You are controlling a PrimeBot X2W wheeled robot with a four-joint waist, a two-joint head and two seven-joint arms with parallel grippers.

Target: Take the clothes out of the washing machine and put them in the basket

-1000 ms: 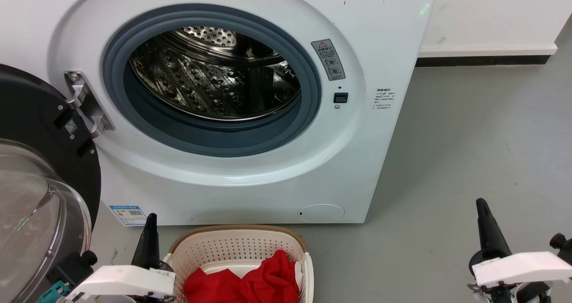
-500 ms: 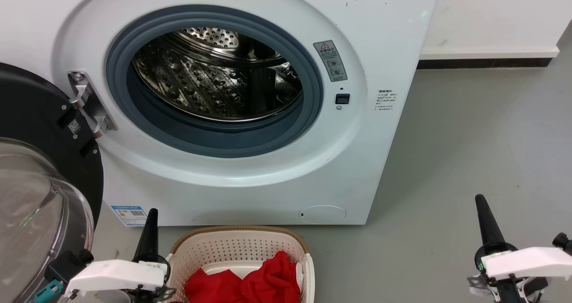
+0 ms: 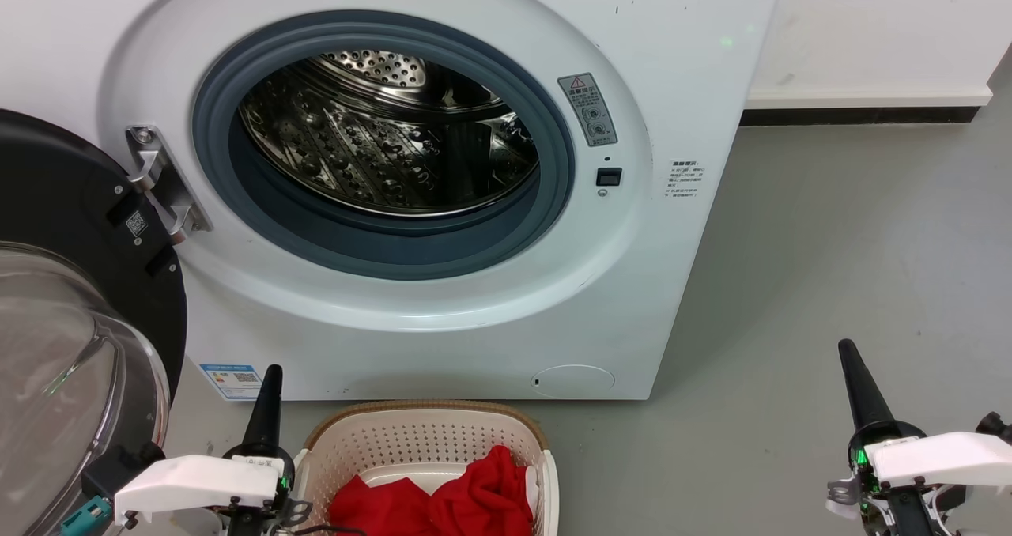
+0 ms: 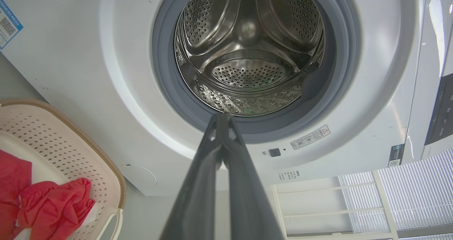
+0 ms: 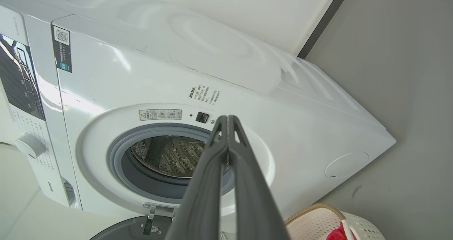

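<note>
Between left tool and right tool, both closed, clothes lie in the basket.

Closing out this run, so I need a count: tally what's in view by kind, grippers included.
Washing machine: 1, drum bare
Basket: 1
Red clothes: 2 bunches, in the basket
Grippers: 2, left gripper and right gripper, both shut
Total: 6

The washing machine has a smooth, glossy white shell. Its drum is shiny perforated steel, ringed by matt grey rubber. The basket is cream perforated plastic and holds soft red clothes. The floor is matt grey. My left pincer and right pincer look dark and matt.
</note>
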